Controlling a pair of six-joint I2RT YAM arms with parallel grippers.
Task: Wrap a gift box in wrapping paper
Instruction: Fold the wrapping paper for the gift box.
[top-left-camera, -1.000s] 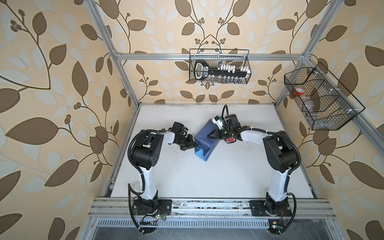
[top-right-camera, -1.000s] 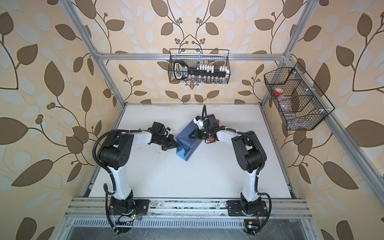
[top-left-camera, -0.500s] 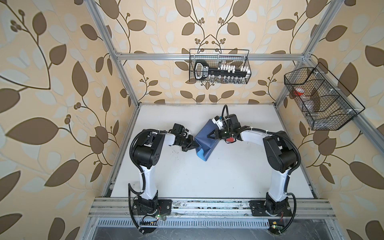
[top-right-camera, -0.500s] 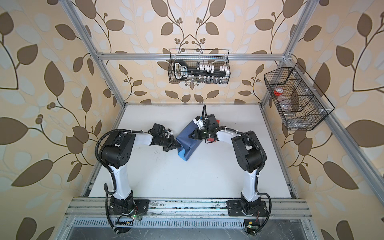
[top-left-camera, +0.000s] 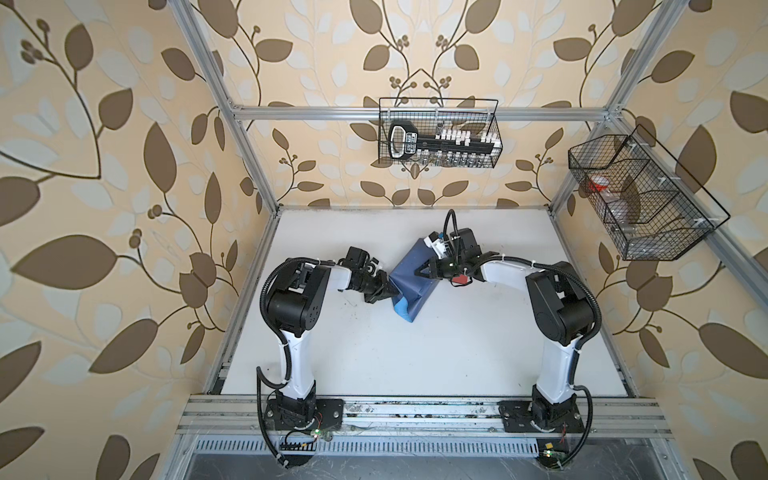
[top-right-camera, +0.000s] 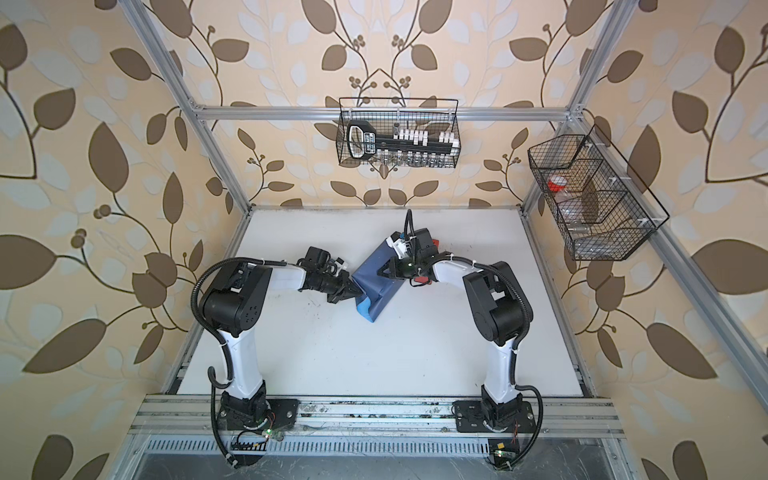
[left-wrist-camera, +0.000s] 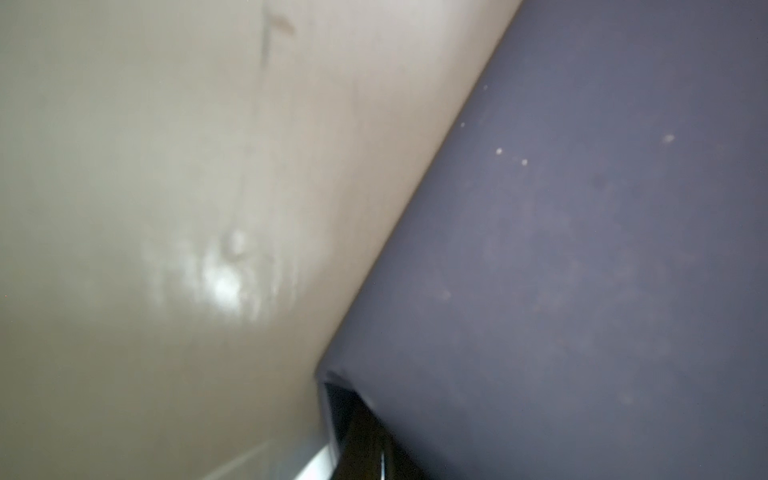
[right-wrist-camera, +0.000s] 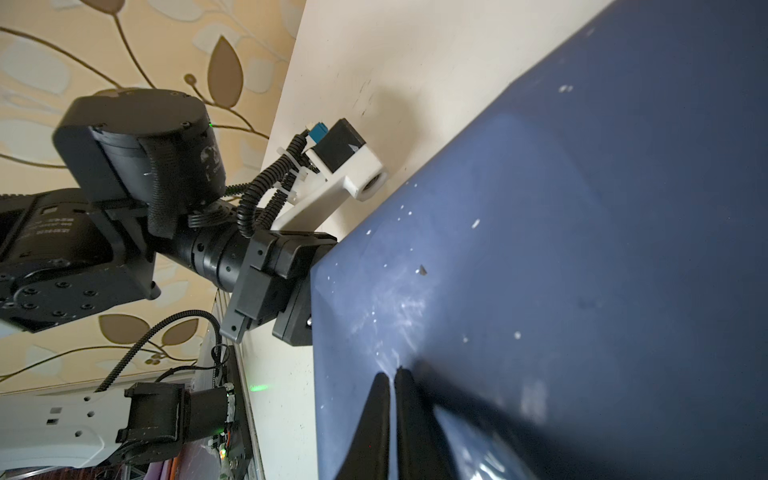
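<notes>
Wrapping paper: mid-bench, folded up over the box as a low tilted bundle between my two arms. The dark slate face is outward, and a strip of the sky-blue face shows at the near corner.
Gift box: under the paper, I judge; I cannot pick out its own surface for certain in these views.
Left claw: clenched, with its tips at the bundle's left edge. The wrist view is blurred, so I cannot tell whether a fold is pinched between them.
Right claw: clenched, fingers nearly together, tips bearing on the paper's upper face and grasping nothing.
Handling, paper: I expect it to be light, thin and limp. It should crease readily, tear if dragged, and probably lift off a fold unless held down.
Handling, box: stiff and crisp-edged by the bundle's straight lines. I judge it light enough to skid if pushed from one side only.
Where to hold: pinch the paper at a free edge near a flap corner. Press only where the box backs it.
Surfaces: the paper has a slight sheen, with pale scuffs and specks in the right wrist view. The bench is smooth, white and faintly marked, and I'd guess it offers little grip.
Shapes: flat planes meeting at straight creases, with one loose curl at the near corner.
</notes>
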